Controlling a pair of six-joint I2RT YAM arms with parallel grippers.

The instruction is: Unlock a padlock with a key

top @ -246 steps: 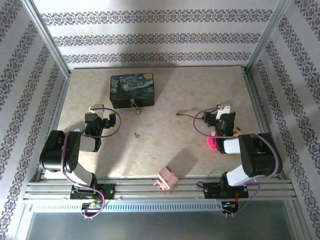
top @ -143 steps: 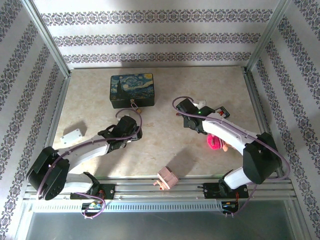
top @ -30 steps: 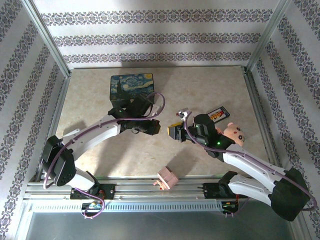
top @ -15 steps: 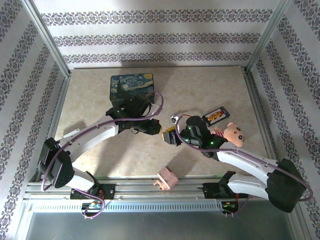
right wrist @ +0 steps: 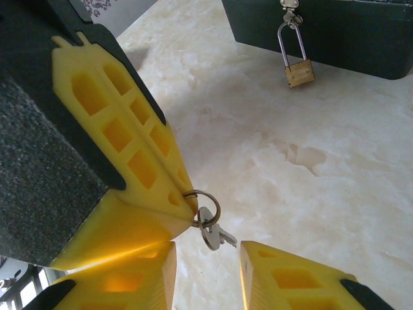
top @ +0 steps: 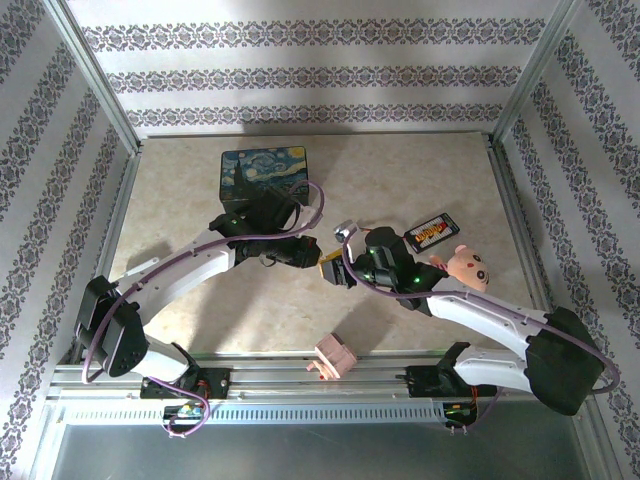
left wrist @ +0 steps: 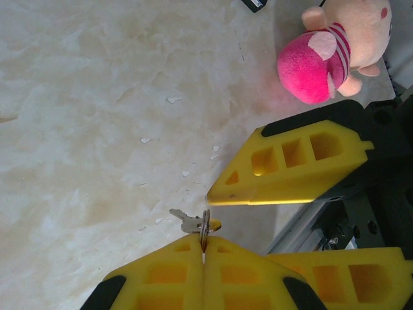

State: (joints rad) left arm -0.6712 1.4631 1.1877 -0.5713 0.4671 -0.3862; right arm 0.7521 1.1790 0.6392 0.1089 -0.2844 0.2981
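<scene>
The left claw (left wrist: 204, 248) is pressed together, pinching the key (right wrist: 216, 236) by its ring above the counter (right wrist: 322, 181). The right claw (right wrist: 206, 268) is spread just beside it. The padlock (right wrist: 299, 72) hangs on the box (right wrist: 361, 39).

Left gripper (left wrist: 204, 250) jaws clamped together; right gripper (right wrist: 206, 255) jaws parted; both arms stretched inward.

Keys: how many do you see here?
1. The key hangs from the shut left gripper, right in front of the open right gripper. More could be hidden under the arms.
</scene>
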